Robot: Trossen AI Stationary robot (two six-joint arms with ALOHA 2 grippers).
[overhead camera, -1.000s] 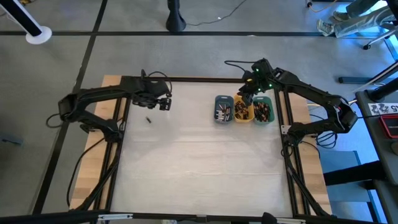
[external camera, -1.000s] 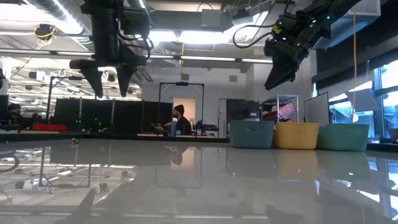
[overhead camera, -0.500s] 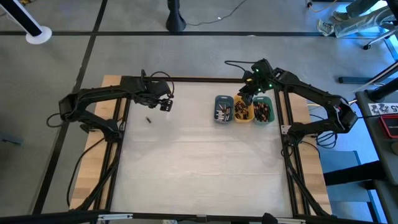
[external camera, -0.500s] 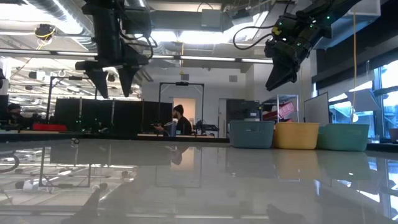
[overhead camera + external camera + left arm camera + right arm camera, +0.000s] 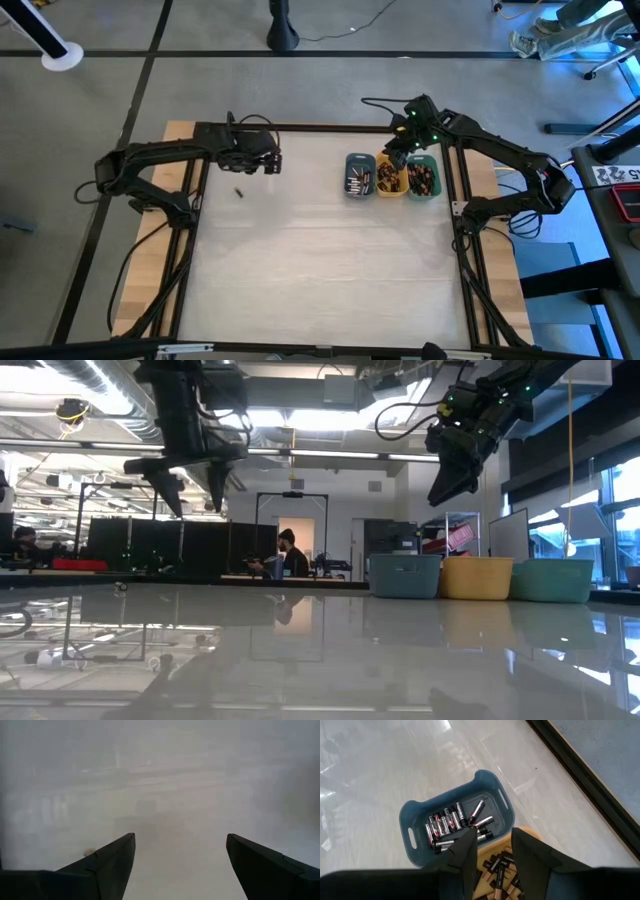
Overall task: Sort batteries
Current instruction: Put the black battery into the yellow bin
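Three small trays stand side by side on the table's far right: slate-blue [image 5: 360,176], orange [image 5: 391,179] and green [image 5: 423,178], each holding several batteries [image 5: 452,822]. One lone battery [image 5: 239,192] lies on the table at the far left. My left gripper [image 5: 268,160] hangs open in the air, a little to the far right of that battery, with nothing between its fingers [image 5: 112,862]. My right gripper [image 5: 495,847] hovers high over the orange tray [image 5: 495,870], its fingers a little apart and nothing between them.
The pale tabletop [image 5: 320,260] stretches toward the near edge. Black frame rails [image 5: 460,230] run along both sides. Beyond the far edge, a person [image 5: 290,555] sits in the room.
My left gripper has turned and tipped a little in place, its fingers now slanting more, and it stays open. My right gripper has kept still over the trays.
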